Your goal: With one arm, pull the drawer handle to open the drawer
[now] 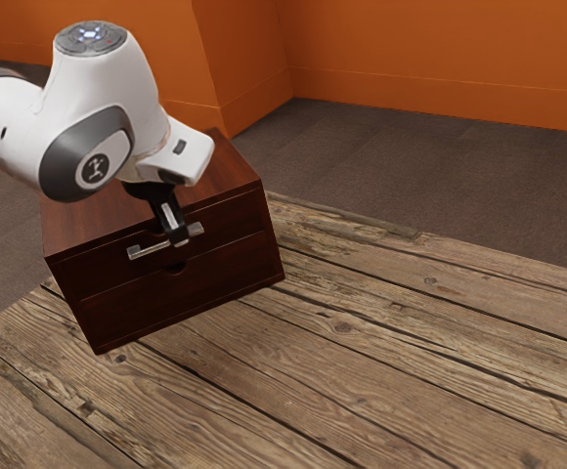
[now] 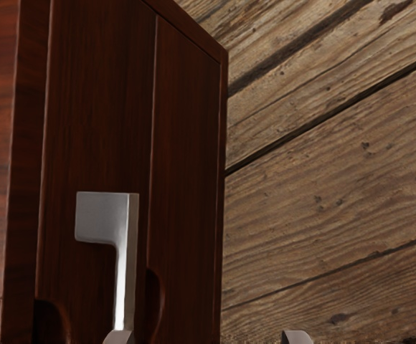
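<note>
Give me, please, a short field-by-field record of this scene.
surface: wooden plank table
cabinet: dark wood cabinet with two drawers, standing on the table toward the exterior view's left
handle: metal bar handle on the upper drawer
drawer state: upper drawer looks flush with the lower drawer, not yet pulled out
claw: claw open, at the handle's end nearer the exterior view's right

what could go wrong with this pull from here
1. The gripper sits toward one end of the handle, not its middle, so it may slip off or the drawer may bind.
2. Nothing visibly anchors the cabinet to the table, so the pull could drag the whole cabinet instead.
</note>
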`<control>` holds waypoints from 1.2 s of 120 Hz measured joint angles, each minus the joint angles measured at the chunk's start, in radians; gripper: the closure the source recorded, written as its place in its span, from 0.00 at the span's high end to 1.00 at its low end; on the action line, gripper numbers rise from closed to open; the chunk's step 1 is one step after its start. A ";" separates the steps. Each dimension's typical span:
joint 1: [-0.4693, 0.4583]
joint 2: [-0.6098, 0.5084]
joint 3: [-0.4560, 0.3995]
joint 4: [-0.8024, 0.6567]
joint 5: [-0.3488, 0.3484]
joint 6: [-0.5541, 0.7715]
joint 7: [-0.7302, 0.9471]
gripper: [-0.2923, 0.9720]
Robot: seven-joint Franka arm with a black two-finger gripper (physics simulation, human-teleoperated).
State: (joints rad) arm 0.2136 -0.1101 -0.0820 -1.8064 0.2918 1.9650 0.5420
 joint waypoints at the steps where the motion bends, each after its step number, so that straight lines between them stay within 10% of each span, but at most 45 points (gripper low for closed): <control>1: 0.000 -0.001 0.000 -0.002 0.001 0.001 0.001 0.39; 144: 0.025 0.074 0.043 -0.030 -0.003 0.169 0.087 0.39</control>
State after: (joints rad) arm 0.2386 -0.0364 -0.0395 -1.8367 0.2888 2.1338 0.6286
